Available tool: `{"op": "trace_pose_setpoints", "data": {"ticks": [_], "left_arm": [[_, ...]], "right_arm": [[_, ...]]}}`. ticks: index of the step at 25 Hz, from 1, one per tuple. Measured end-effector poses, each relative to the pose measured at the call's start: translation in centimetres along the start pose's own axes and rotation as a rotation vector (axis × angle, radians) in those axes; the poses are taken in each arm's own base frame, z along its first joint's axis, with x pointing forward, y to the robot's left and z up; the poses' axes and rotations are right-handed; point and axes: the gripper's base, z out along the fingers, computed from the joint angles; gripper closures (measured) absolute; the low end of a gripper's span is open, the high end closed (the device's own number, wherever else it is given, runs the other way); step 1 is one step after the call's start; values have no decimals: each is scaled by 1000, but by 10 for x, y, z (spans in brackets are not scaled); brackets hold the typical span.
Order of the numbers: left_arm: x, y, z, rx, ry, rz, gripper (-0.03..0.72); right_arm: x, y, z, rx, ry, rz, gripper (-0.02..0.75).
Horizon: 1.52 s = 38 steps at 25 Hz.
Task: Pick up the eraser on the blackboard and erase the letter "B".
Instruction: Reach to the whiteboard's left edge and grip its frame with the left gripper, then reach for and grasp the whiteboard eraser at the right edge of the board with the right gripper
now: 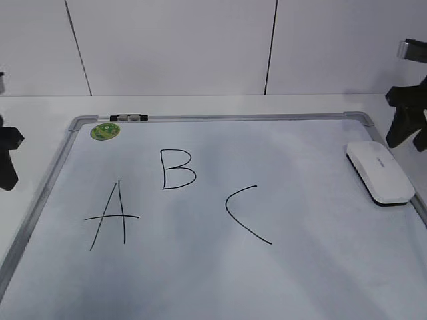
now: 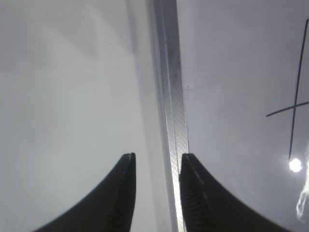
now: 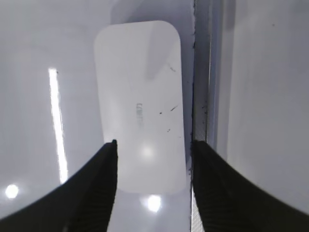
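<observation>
The white eraser lies on the blackboard by its right edge. In the right wrist view the eraser lies lengthwise below my open right gripper, its near end between the fingers and apart from them. In the exterior view the right gripper hangs just behind the eraser. The letter "B" is drawn at the board's upper middle. My left gripper is open and empty over the board's left frame; in the exterior view it is at the left edge.
A black "A" and a black "C" flank the B. A round green sticker and a small black-and-silver marker sit at the board's top left. The board's grey frame runs under the left gripper.
</observation>
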Motion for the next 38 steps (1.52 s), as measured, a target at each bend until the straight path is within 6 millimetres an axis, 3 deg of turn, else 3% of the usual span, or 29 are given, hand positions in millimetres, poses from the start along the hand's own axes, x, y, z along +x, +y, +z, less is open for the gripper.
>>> {"op": "trace_pose_setpoints", "data": {"ticks": [7, 19, 38], "left_arm": [[-22, -13, 15, -1, -7, 54, 449], [-31, -7, 48, -7, 47, 42, 449], [-39, -4, 58, -20, 1, 41, 449]], "right_arm": [[-3, 13, 13, -7, 22, -29, 209], [-5, 14, 19, 20, 25, -42, 199], [-5, 13, 19, 23, 20, -37, 198]]}}
